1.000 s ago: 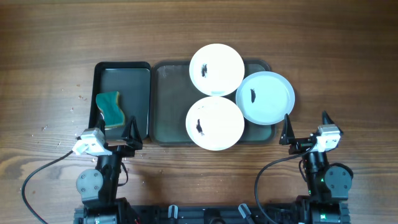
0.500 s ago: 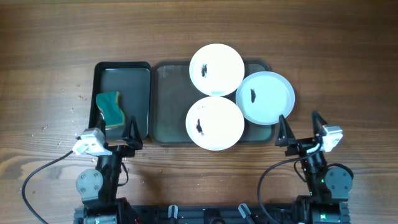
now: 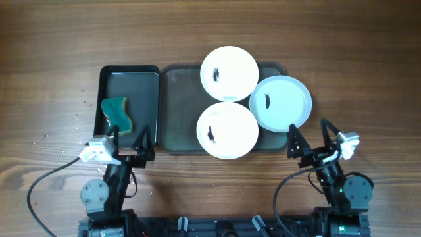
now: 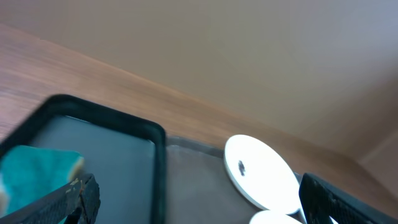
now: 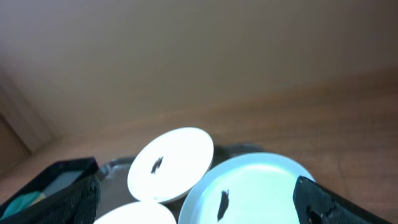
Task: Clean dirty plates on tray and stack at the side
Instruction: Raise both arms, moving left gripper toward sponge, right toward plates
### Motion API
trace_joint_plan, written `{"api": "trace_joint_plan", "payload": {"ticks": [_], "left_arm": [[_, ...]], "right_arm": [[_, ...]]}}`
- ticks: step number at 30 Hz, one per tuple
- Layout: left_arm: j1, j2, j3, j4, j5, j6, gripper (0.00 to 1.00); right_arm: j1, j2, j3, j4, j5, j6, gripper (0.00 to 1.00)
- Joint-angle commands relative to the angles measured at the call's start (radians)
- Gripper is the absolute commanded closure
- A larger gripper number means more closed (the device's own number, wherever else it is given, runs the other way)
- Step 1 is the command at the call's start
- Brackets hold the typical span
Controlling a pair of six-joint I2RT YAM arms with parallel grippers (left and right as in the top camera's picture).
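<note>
Three white plates, each with a black smear, lie on the dark grey tray [image 3: 177,112]: a far plate [image 3: 229,73], a near plate [image 3: 227,130] and a right plate [image 3: 281,103] that overhangs the tray's right edge. My left gripper [image 3: 130,139] is open and empty at the near edge of the small black tray [image 3: 131,85]. My right gripper [image 3: 308,137] is open and empty just in front of the right plate. The right wrist view shows the right plate [image 5: 249,190] and the far plate [image 5: 171,165] between its fingers [image 5: 196,205]. The left wrist view shows the far plate [image 4: 258,171].
A teal sponge [image 3: 117,115] lies in the small black tray, left of the grey tray; it shows at the lower left of the left wrist view [image 4: 34,177]. Bare wood-grain tabletop [image 3: 355,72] surrounds both trays. Small crumbs dot the table at the far left.
My right gripper has turned and shifted left toward the right plate. My left gripper has edged slightly to the right. The plates and sponge have not moved.
</note>
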Motion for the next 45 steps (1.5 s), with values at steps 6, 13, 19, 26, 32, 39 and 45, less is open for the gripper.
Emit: {"api": "trace_joint_plan", "payload": {"ticks": [6, 13, 19, 26, 32, 39, 45], "left_arm": [[-0.004, 0.041, 0.311, -0.204, 0.019, -0.021, 0.00], [-0.004, 0.290, 0.685, -0.441, 0.006, 0.062, 0.00], [-0.004, 0.583, 1.068, -0.776, -0.003, 0.177, 0.00], [-0.004, 0.937, 1.396, -1.127, -0.076, 0.187, 0.00], [-0.004, 1.135, 1.440, -1.213, 0.029, 0.179, 0.00], [-0.004, 1.279, 1.439, -1.245, 0.059, 0.180, 0.01], [-0.004, 1.350, 1.437, -1.262, 0.055, 0.180, 0.31]], "right_arm": [[-0.002, 0.199, 0.255, -0.097, -0.054, -0.074, 0.00], [-0.002, 0.526, 0.589, -0.237, -0.165, -0.073, 0.00], [-0.002, 0.777, 0.978, -0.611, -0.241, -0.152, 0.00], [-0.002, 1.010, 1.302, -1.003, -0.154, -0.261, 0.00], [-0.002, 1.140, 1.314, -1.093, -0.185, -0.189, 0.00], [0.003, 1.238, 1.311, -1.135, -0.234, -0.204, 0.12], [0.082, 1.254, 1.306, -1.138, -0.150, -0.192, 0.59]]}}
